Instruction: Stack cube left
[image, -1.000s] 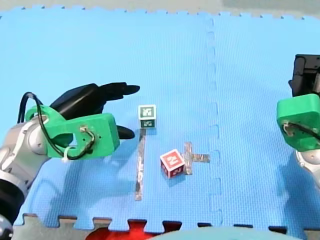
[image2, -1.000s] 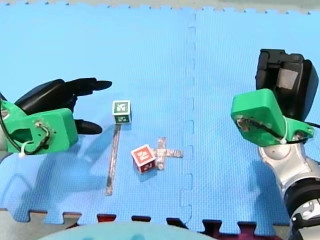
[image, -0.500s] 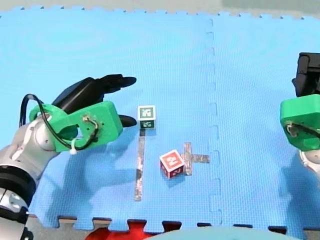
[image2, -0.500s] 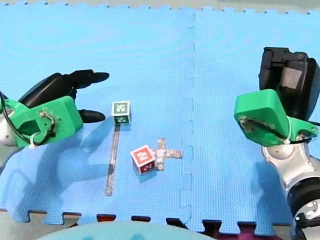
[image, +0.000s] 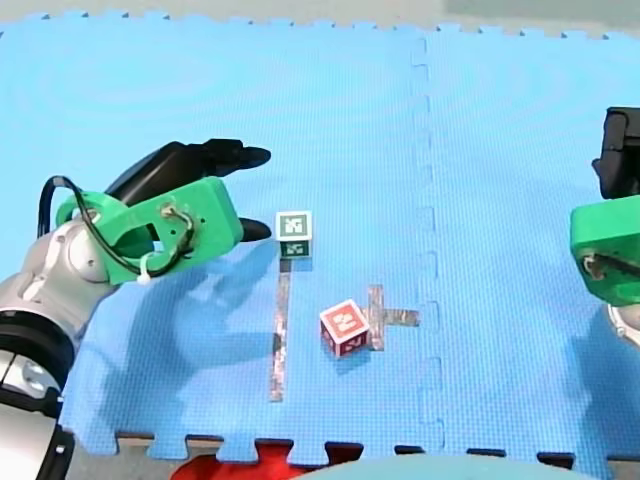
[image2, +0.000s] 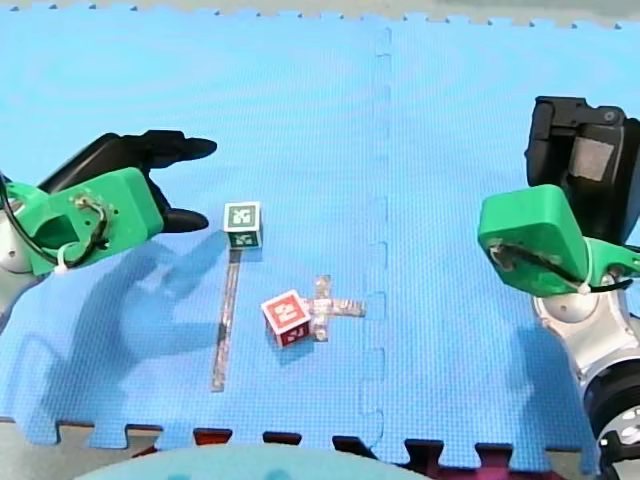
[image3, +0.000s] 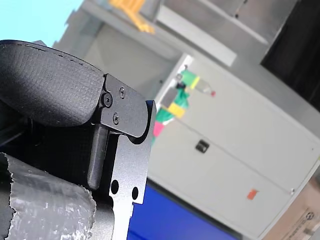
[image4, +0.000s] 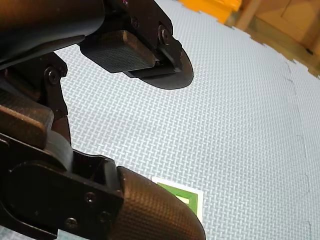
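Hovering wide and empty beside green cube (image: 294, 233) on blue foam mat (image: 480, 130), left hand (image: 190, 168); right hand (image2: 580, 165) at mat's edge, unclear.

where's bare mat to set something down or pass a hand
Free: far mat beyond the green cube, and the stretch between the mat seam and the right hand at the right edge. Crowded: left hand close beside that cube, red cube by the tape strips.

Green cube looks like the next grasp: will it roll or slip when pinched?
Probably won't roll: the green cube sits flat on the mat. Its flat faces should suit a pinch by the left hand, open beside it. Small, so probably light.
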